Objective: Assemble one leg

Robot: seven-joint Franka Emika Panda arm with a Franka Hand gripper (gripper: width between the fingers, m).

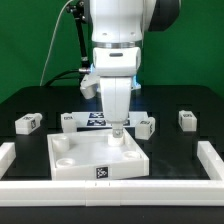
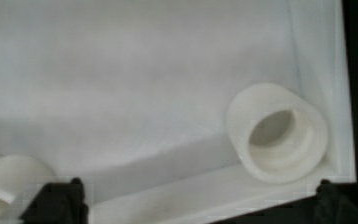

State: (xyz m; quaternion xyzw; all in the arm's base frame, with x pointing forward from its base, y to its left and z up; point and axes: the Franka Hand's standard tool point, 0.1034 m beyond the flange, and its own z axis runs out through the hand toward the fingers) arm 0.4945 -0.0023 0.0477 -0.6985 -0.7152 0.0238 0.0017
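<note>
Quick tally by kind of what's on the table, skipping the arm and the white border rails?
Legs: 4
Tray: 1
Marker board: 1
Total: 6

I work in a robotics lab, at a test bench: a black table [image 1: 35, 105] fenced by a white rail [image 1: 212, 158], a plain green backdrop [image 1: 30, 40] behind, a cable [image 1: 74, 35] beside my arm, and black-and-white tags on the marker board [image 1: 95, 120], the tray [image 1: 75, 172] and each leg [image 1: 27, 123].
</note>
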